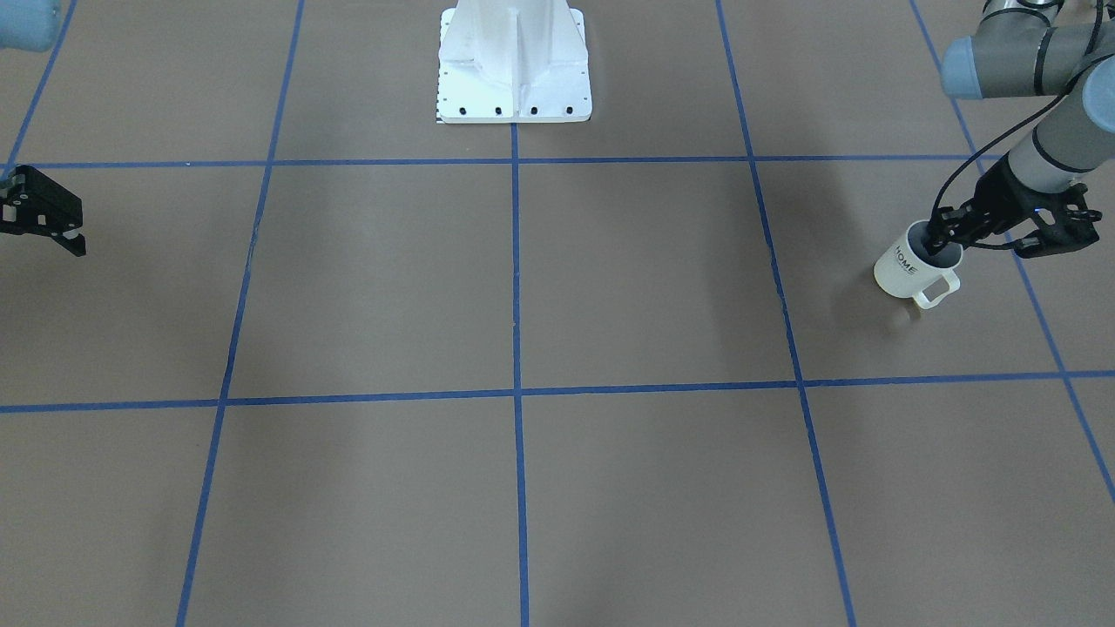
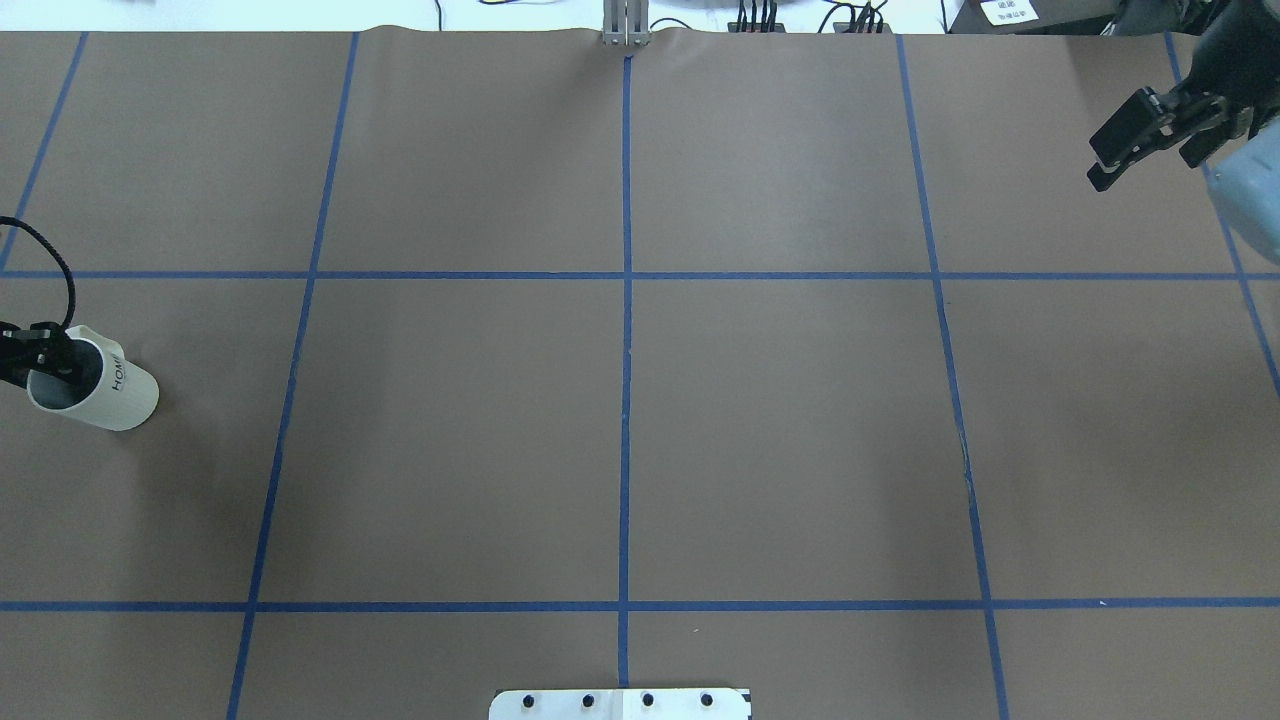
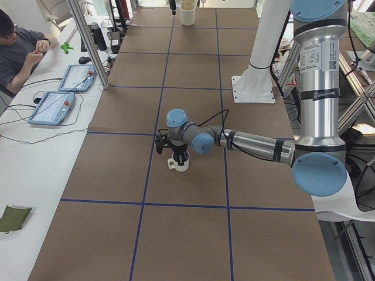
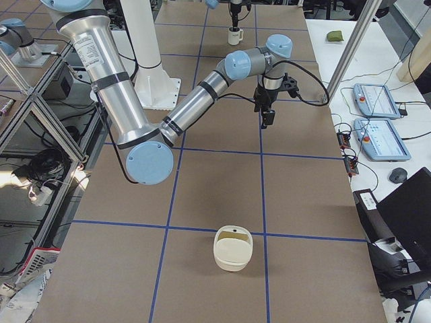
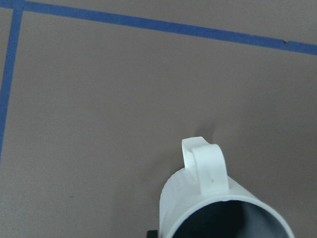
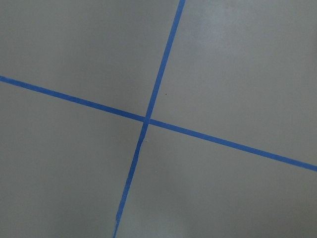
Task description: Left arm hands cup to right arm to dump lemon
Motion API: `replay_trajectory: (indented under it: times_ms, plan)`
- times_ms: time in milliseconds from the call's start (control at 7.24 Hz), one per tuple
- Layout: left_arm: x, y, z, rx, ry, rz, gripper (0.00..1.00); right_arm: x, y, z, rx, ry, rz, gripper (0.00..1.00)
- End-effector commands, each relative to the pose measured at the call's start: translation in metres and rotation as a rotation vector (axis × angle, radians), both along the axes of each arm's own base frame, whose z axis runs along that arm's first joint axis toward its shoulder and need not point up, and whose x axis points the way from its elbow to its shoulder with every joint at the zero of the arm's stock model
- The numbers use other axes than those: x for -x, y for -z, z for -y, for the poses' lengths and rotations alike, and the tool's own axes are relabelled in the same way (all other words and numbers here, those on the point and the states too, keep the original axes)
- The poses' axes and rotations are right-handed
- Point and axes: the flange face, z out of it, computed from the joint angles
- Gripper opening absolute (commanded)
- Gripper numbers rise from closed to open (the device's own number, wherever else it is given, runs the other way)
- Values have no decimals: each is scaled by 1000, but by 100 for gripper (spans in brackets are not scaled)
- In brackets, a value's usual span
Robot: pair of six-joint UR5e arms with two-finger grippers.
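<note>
One cup (image 1: pixel 897 266), two arms and two grippers are showing. With them are one white base (image 1: pixel 514 61), one cream tub (image 4: pixel 233 259) and one operator (image 3: pixel 20 50), who is sitting at a side desk beyond the table (image 2: pixel 780 420). Blue tape lines (image 2: pixel 626 400) are dividing the table into squares.

Starting from the robot's left, the left arm (image 3: pixel 258 144) is stretching out low over the left half of the table. The left gripper (image 1: pixel 939 242) is opening its jaws at the cup's rim, with a finger dipping into the mouth. The cup is sitting toward the table's left end, about midway between the robot's edge and the operators' edge. Whether its bottom is touching the surface is not clear. The white base is standing at the middle of the robot's edge. Farther right, the right arm (image 4: pixel 202 97) is reaching toward the operators' edge. The right gripper (image 2: pixel 1145 165) is hanging above the table with its jaws spread, holding and touching nothing. The cream tub is resting near the table's right end, with something yellowish inside.

The cup's long axis is running close to vertical, mouth facing up, with its grey inside showing in the left wrist view. Its handle (image 1: pixel 932 292) is pointing toward the operators' edge.
</note>
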Motion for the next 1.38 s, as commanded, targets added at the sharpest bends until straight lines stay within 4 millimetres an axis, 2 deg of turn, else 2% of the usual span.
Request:
replay_trajectory:
  times_ms: [0,138,276,414,552,690,828,966,1104,1243]
  plan:
    - [40,10,16,-101,-46,-16,100,-11,-5,1,4,-18,-1,100]
    - [72,6,25,-166,-87,12,100,-22,-16,-1,22,-35,-6,100]
    - [106,5,43,-245,-145,45,100,-35,-26,-1,35,-52,-13,100]
    - [142,21,82,-277,-165,72,100,-45,-44,-6,59,-62,-21,100]
    - [185,17,116,-279,-157,92,100,-56,-72,-12,31,-65,-15,100]
    - [227,-14,135,-304,-181,104,100,-69,-111,-23,-1,-83,-4,100]
    - [245,-32,133,-335,-228,113,100,-84,-153,-39,4,-104,-4,100]
    - [262,-43,122,-328,-210,113,100,-101,-198,-57,20,-127,8,100]
    - [281,-54,103,-339,-174,120,100,-123,-235,-74,24,-160,56,100]
    - [281,-71,89,-378,-169,134,100,-140,-256,-87,43,-183,114,100]
